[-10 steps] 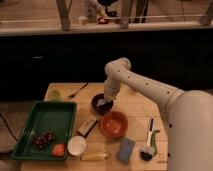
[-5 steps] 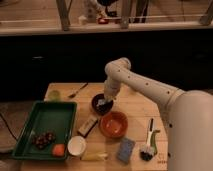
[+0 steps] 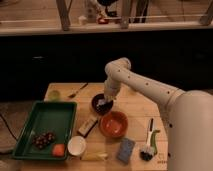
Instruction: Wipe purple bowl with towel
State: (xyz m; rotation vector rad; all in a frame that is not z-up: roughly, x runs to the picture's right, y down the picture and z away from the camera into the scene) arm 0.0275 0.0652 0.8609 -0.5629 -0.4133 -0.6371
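Purple bowl (image 3: 95, 107) sits on the desk (image 3: 137, 100) just behind the orange bowl (image 3: 114, 125), with the hand (image 3: 105, 102) reaching straight down inside it, maybe on the pale towel (image 3: 101, 104), but I cannot tell if it grips.

Readable text, labels, brands, numbers, signs: none. You will find nothing legible on any item on the table (image 3: 140, 107). Gripper (image 3: 104, 103): lowered into the purple bowl (image 3: 96, 106), near the middle of the table; it carries no marking you can read.
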